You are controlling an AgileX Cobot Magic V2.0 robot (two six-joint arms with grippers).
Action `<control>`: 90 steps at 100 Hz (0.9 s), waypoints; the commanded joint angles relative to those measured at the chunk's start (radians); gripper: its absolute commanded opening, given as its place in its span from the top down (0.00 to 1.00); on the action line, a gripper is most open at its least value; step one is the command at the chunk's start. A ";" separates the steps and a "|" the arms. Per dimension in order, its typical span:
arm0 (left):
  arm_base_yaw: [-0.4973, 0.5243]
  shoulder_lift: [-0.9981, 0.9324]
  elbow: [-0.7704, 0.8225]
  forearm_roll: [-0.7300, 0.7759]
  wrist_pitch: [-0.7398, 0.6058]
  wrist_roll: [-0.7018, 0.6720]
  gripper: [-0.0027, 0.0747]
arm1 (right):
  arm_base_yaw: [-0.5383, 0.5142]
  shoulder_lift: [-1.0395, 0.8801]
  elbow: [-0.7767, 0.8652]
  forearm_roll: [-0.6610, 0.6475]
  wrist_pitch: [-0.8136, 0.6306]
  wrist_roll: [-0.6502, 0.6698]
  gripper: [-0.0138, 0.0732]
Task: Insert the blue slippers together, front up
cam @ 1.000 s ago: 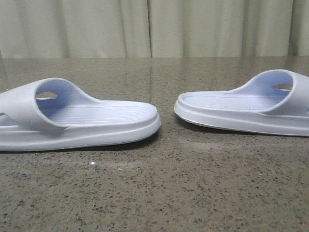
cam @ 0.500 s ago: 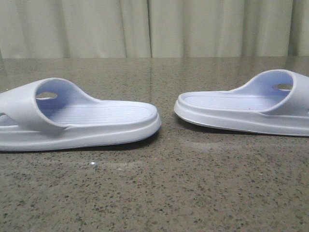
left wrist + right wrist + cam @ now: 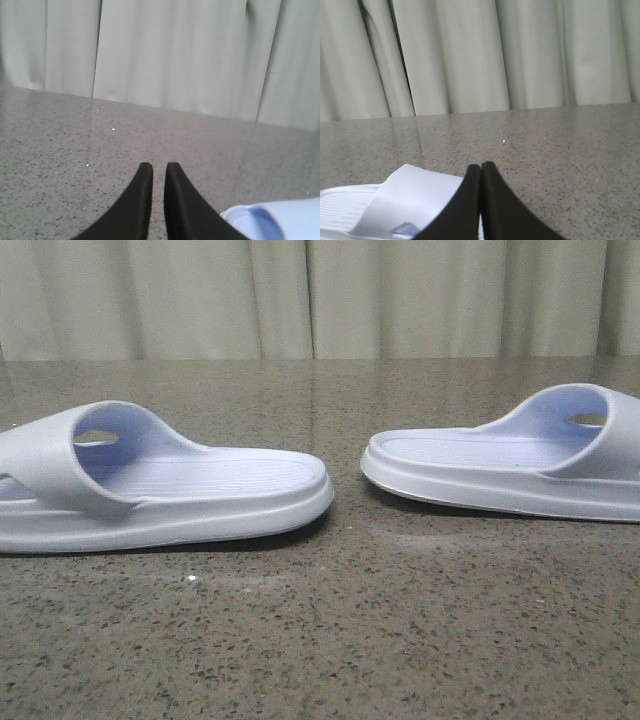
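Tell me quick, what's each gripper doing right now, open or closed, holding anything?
Left gripper: nearly closed, a thin gap between the fingertips, holding nothing.
Right gripper: closed, fingertips touching, holding nothing.

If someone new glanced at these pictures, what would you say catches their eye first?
Two pale blue slippers lie sole-down on the speckled stone table, heel ends facing across a gap: the left slipper nearer the camera, the right slipper slightly farther back. Neither arm appears in the front view. In the wrist views, the left end effector is nearly closed and the right end effector is closed, both empty.
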 commanded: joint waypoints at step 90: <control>-0.006 0.400 -0.609 -0.351 0.543 -0.009 0.94 | 0.000 0.401 -0.647 0.252 0.541 0.000 0.96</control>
